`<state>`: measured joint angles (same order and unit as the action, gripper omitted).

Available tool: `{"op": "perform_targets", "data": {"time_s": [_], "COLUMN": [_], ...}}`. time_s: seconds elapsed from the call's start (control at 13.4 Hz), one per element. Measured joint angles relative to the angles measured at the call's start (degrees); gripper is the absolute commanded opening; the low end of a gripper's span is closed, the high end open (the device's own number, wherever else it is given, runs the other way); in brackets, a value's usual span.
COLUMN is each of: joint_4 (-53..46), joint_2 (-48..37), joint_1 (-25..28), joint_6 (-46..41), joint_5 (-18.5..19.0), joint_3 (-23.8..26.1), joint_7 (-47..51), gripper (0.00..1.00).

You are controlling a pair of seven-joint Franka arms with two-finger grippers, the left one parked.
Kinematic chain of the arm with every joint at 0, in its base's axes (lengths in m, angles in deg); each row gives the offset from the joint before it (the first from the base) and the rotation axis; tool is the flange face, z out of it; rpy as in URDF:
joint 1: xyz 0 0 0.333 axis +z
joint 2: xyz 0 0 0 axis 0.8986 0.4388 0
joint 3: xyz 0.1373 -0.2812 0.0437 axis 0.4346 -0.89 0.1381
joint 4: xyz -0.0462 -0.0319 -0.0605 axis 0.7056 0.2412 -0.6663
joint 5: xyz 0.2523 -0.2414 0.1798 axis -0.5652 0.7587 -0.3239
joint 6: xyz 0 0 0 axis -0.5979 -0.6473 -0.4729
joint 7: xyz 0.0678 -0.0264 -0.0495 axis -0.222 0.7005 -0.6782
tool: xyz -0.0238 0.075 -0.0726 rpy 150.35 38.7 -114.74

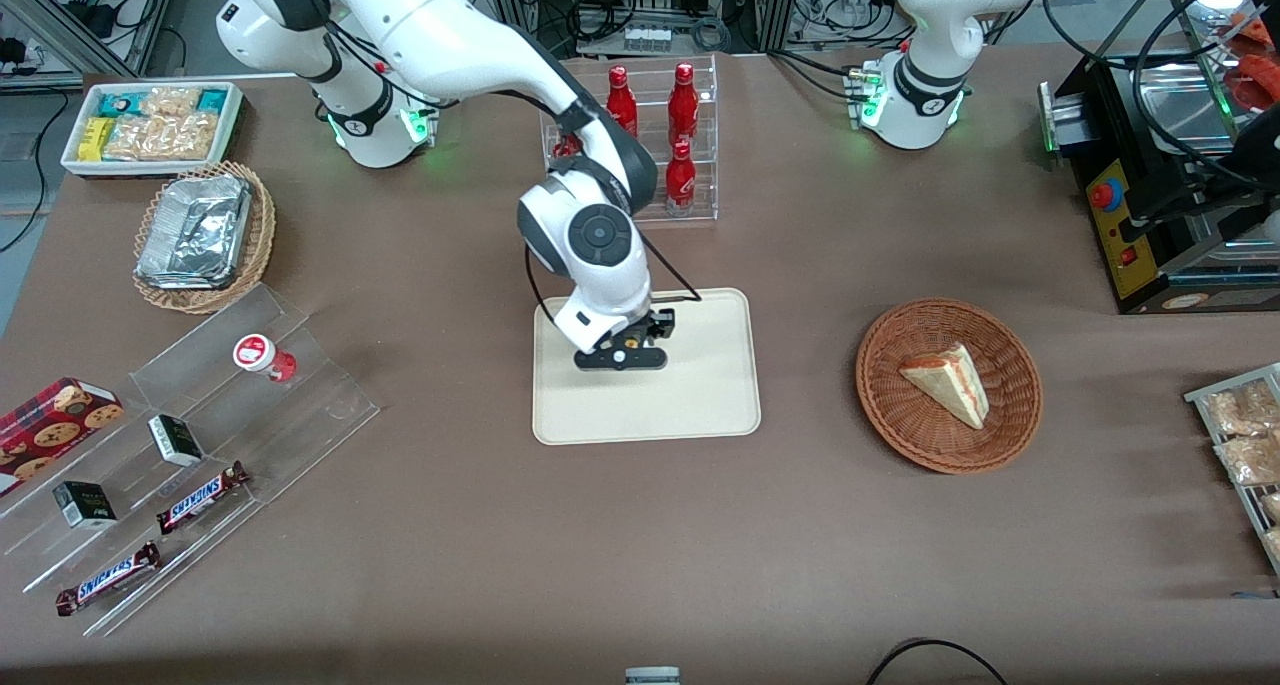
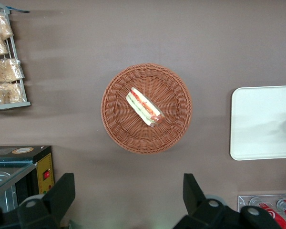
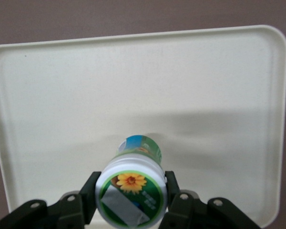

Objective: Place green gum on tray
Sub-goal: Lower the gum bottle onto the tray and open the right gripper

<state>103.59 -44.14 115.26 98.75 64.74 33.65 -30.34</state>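
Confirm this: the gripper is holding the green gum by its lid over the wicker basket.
Not the basket. The gripper is shut on the green gum at its lid, but over the tray, as the right wrist view shows. The wicker basket with the sandwich sits toward the parked arm's end.

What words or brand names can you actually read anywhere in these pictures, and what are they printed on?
"SNICKERS": on the upper chocolate bar on the clear display steps.
"SNICKERS": on the lower chocolate bar nearer the front camera.
The green gum, held over the tray by the gripper, shows a flower picture, but its lid print is too small to read.
Red bottles: labels too small to read.
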Motion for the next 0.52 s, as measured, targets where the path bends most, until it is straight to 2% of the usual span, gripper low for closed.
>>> {"op": "perform_targets", "data": {"time_s": [0.22,0.3,0.37,0.45,0.52], "joint_4": [-0.60,-0.63,-0.64,-0.64,-0.66], "joint_2": [2.10,2.48,2.85,3.19,3.54], "joint_1": [0.10,0.09,0.09,0.08,0.09], "joint_6": [1.55,1.75,2.15,2.54,3.01], "joint_5": [0.00,0.00,0.00,0.00,0.00], "joint_3": [-0.20,-0.29,-0.35,-0.37,-0.37], "joint_7": [0.16,0.16,0.16,0.17,0.18], "gripper": [0.00,0.06,0.49,0.99,1.00]}}
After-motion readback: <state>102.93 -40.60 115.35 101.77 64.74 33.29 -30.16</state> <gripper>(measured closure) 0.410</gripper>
